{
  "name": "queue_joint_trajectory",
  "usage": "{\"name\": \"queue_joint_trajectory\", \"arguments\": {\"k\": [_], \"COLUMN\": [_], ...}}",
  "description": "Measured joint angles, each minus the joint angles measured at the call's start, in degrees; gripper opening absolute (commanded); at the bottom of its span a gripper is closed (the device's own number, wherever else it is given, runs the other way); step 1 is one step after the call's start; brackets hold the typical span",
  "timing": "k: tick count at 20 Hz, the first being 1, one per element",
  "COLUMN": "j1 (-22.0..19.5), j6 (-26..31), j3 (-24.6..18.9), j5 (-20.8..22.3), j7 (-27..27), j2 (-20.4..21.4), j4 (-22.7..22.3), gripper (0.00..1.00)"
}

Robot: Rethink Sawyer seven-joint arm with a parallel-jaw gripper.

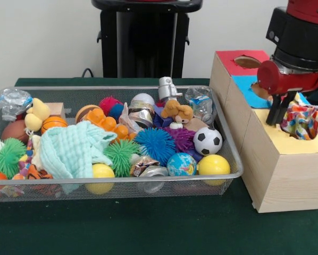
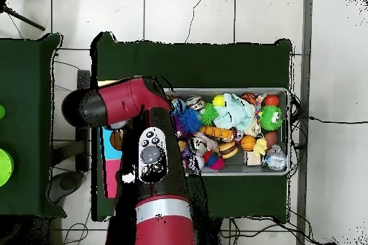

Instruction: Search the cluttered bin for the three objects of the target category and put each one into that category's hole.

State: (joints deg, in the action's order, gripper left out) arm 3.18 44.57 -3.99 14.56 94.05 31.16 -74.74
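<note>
Multicoloured patchwork cloth, seemingly; black-and-white ball.

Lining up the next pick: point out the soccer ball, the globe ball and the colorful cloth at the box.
soccer ball (image 1: pixel 207 141), front view, its white face.
globe ball (image 1: pixel 181 164), front view, blue middle.
colorful cloth (image 1: pixel 303 121), front view, bunched folds.

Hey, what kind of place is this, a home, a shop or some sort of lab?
Most likely a robotics lab. A red robot arm works over a wooden sorting box with coloured holes, beside a wire bin of toys on a green-covered table, on a tiled floor.
</note>
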Motion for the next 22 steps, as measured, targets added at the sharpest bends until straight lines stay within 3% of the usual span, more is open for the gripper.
{"name": "queue_joint_trajectory", "arguments": {"k": [10,22], "j1": [0.81,1.30], "j6": [-0.13,-3.41], "j3": [0.25,1.33], "j5": [-3.70,-3.97], "j7": [0.19,0.19], "j2": [-0.11,-1.84], "j4": [0.21,1.64], "gripper": [0.00,0.00]}}
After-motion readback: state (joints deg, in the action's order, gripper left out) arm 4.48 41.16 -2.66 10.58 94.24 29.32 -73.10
